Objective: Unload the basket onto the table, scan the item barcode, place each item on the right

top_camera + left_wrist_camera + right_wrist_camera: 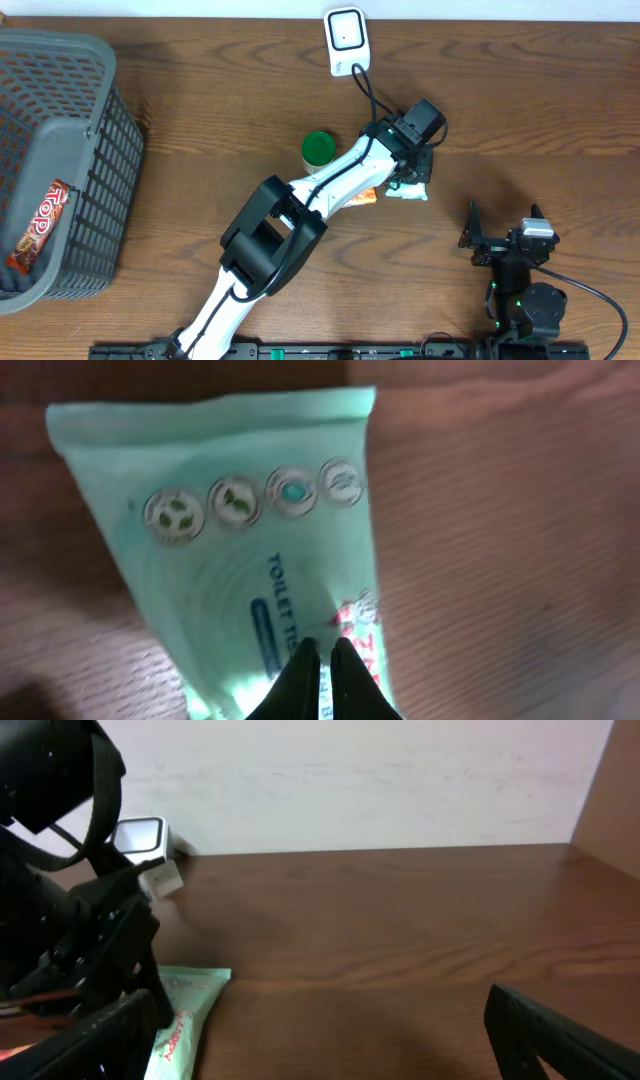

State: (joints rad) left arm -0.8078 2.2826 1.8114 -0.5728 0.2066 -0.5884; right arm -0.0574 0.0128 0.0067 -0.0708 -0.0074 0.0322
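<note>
The item is a mint-green soft pack of toilet tissue [240, 530] with red lettering. It also shows as the tissue pack [408, 193] right of the table's middle and, at the lower left, the tissue pack [180, 1015]. My left gripper [322, 645] is shut on the pack's near end, and a thin strip of the wrapper shows between the black fingertips. From above, the left gripper [412, 170] covers most of the pack. The white barcode scanner [345, 38] stands at the table's far edge, seen as the scanner [140, 838] from the right. My right gripper [500, 240] rests open near the front right, holding nothing.
A green round can [318, 148] stands just left of the left arm. An orange packet [366, 197] peeks out under that arm. A grey mesh basket [95, 150] with a red snack bar [40, 228] fills the left side. The left arm's black cable [372, 95] runs toward the left gripper.
</note>
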